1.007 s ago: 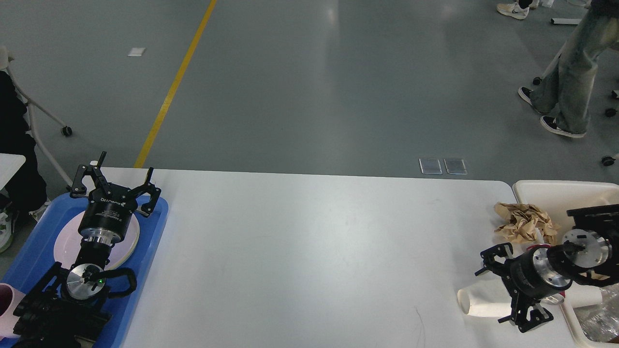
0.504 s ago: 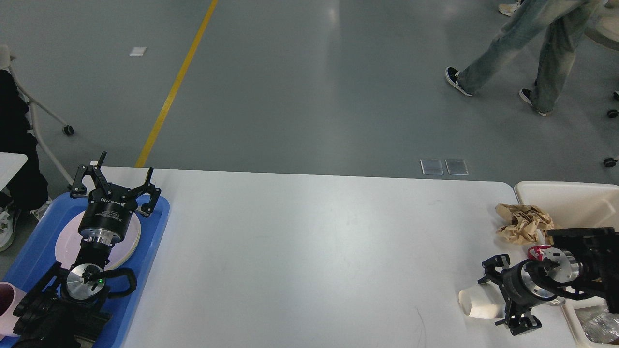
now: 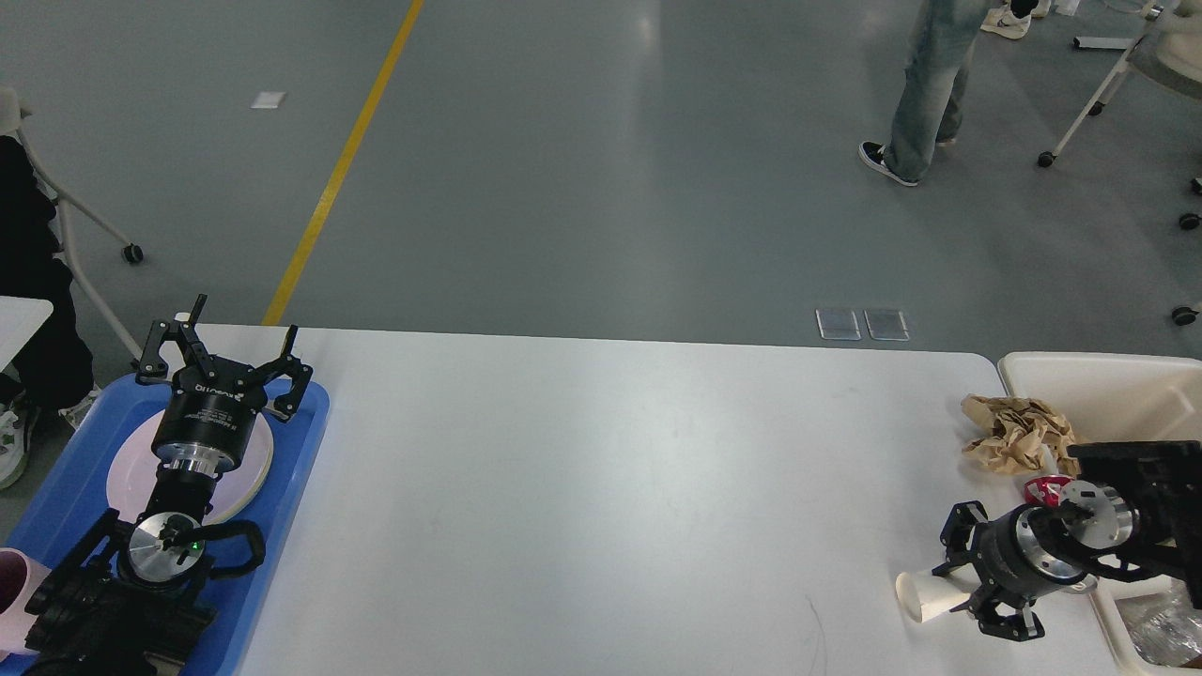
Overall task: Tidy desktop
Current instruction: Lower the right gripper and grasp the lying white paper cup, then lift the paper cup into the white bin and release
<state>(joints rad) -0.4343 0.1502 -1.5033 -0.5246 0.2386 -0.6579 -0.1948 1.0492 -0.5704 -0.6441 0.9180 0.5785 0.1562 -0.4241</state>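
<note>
Black right pincer [image 3: 972,580] low around paper cup [image 3: 922,598]

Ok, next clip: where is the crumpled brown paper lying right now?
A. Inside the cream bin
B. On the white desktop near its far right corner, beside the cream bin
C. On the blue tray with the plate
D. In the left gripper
B. The crumpled brown paper rests on the desktop at its far right corner, just left of the cream bin.
</note>
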